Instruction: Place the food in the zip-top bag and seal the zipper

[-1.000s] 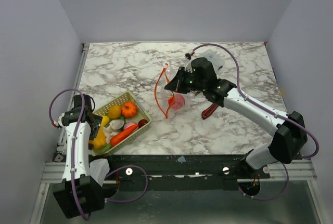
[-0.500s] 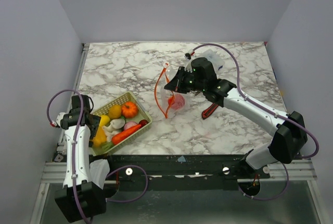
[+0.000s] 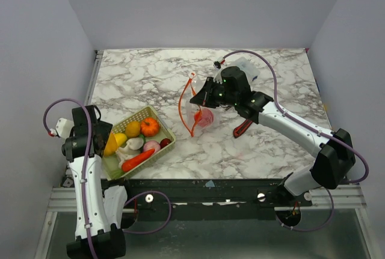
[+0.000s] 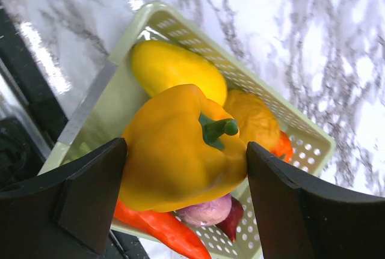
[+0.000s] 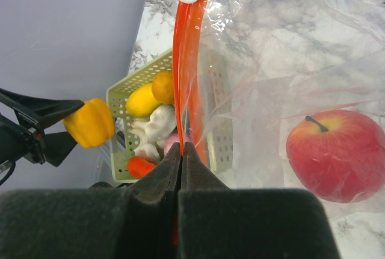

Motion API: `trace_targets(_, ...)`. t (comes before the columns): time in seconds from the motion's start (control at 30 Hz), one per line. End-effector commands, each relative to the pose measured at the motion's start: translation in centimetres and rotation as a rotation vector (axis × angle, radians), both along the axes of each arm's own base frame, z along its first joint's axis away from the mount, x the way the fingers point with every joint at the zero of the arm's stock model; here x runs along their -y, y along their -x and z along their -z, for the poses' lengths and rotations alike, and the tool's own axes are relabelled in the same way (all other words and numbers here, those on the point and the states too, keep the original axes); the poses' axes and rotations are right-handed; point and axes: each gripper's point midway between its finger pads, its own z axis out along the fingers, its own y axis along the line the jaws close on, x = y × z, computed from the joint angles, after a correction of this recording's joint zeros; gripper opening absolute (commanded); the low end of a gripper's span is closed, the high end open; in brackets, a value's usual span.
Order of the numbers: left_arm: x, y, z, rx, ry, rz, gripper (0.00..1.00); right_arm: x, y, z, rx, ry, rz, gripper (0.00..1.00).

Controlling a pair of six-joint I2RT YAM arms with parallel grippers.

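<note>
L side: left gripper (image 4: 186, 172) clamped on yellow pepper (image 4: 174, 151), held over mesh basket (image 4: 180, 15), probably for carrying to the bag. The pumpkin (image 3: 149, 127), carrot (image 3: 137, 160) and other food lie in basket. Mid-table: zip-top bag (image 3: 201, 113), red apple (image 5: 331, 154) inside. The right gripper (image 5: 181, 157) is pinched tight on zipper (image 5: 191, 60), lifting one lip so the mouth gapes toward basket for loading.

The left robot arm (image 3: 81, 178) and right robot arm (image 3: 295, 128) have white tube parts and black joints. A thin purple cable (image 3: 243, 51) loops along each one. The left gripper (image 4: 186, 175) has flat black fingers (image 4: 84, 199).
</note>
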Motion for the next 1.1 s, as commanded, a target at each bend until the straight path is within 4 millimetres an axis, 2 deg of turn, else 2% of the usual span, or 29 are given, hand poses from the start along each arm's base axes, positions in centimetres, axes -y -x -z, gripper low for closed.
trace_targets(0.0, 2.4, -4.0, -4.2, 0.220, -0.012, 0.278, 0.02, 0.0, 0.0, -0.4, 0.008, -0.007, -0.018, 0.00)
trace_targets(0.1, 6.5, -6.6, -7.3, 0.438, 0.038, 0.550, 0.00, -0.2, 0.0, -0.3, 0.005, -0.007, -0.029, 0.00)
trace_targets(0.23, 13.3, -8.0, -11.7, 0.706, 0.132, 0.944, 0.00, -0.2, 0.1, -0.8, 0.012, -0.015, -0.033, 0.00)
trace_targets(0.37, 20.7, -6.2, -15.0, 0.916, 0.197, 1.381, 0.00, -0.2, 0.2, -1.3, 0.016, -0.024, -0.036, 0.00)
trace_targets(0.43, 23.9, -4.8, -15.8, 0.985, 0.244, 1.548, 0.00, -0.3, 0.3, -1.6, 0.017, -0.032, -0.038, 0.00)
trace_targets(0.5, 26.0, -4.2, -15.9, 1.017, 0.283, 1.637, 0.00, -0.4, 0.5, -1.9, 0.009, -0.049, -0.047, 0.00)
trace_targets(0.6, 27.9, -4.2, -15.0, 1.018, 0.323, 1.688, 0.00, -0.8, 1.2, -3.0, -0.001, -0.106, -0.065, 0.00)
trace_targets(0.67, 28.3, -4.9, -14.0, 0.992, 0.325, 1.661, 0.00, -1.0, 1.6, -3.9, -0.009, -0.149, -0.072, 0.01)
trace_targets(0.87, 27.5, -5.9, -11.6, 1.011, 0.286, 1.555, 0.00, -1.6, 2.9, -7.0, -0.042, -0.284, -0.106, 0.00)
trace_targets(1.07, 26.8, -7.5, -9.9, 0.919, 0.264, 1.475, 0.00, -2.2, 4.8, -9.4, -0.082, -0.419, -0.183, 0.00)
